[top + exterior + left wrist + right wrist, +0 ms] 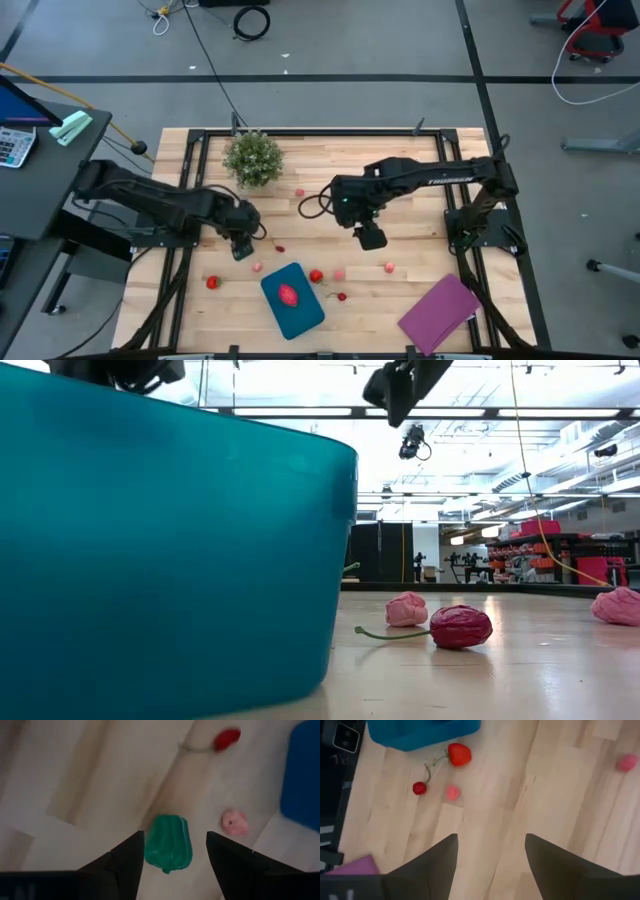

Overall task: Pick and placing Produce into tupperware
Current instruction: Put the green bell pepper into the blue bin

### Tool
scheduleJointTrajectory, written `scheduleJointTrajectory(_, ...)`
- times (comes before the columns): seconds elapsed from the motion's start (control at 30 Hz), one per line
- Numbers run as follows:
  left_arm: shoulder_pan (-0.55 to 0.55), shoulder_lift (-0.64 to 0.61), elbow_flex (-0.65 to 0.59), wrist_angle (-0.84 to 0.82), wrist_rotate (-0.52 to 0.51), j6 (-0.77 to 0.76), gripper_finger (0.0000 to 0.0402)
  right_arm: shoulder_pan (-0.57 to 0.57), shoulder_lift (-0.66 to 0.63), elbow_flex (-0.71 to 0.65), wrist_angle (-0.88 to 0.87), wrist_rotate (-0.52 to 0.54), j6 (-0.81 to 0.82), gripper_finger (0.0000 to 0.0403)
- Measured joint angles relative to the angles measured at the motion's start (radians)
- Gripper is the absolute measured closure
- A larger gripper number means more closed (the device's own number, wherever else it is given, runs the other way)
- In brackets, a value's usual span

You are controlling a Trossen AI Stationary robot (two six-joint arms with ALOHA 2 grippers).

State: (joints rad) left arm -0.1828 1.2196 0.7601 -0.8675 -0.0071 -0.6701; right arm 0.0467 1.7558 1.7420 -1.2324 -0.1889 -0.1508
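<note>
The teal tupperware (292,300) stands near the table's front edge with one red piece of produce (289,294) lying in it. My left gripper (175,834) points down, open, over a green toy pepper (169,842) that lies flat on the wood; its fingers stand on either side of the pepper, above it. In the high view this gripper (243,245) hides the pepper. My right gripper (372,237) hangs open above the table's middle, and nothing is between its fingers (491,837). Red and pink produce lies scattered around the tupperware.
A bushy potted plant (253,158) stands at the far edge and a purple rectangle (440,313) lies at the front right. Near the tupperware lie a red strawberry (459,754), a cherry (419,788) and pink pieces (257,267), (389,267). A red piece (212,283) lies front left.
</note>
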Motion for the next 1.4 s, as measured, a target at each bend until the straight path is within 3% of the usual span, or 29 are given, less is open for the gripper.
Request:
scheduleJointTrajectory(0.8, -0.069, 0.322, -0.002, 0.008, 0.031, 0.011, 0.0183, 0.000, -0.050, 0.000, 0.017, 0.002, 0.001, 0.0172)
scheduleJointTrajectory(1.17, -0.068, 0.331, 0.000, 0.004, 0.032, 0.009, 0.0241, 0.000, -0.050, 0.000, 0.026, 0.002, 0.001, 0.0176)
scheduleJointTrajectory(1.4, -0.068, 0.331, 0.000, 0.006, 0.032, 0.002, 0.0224, 0.000, -0.050, 0.000, 0.028, 0.002, 0.000, 0.0177)
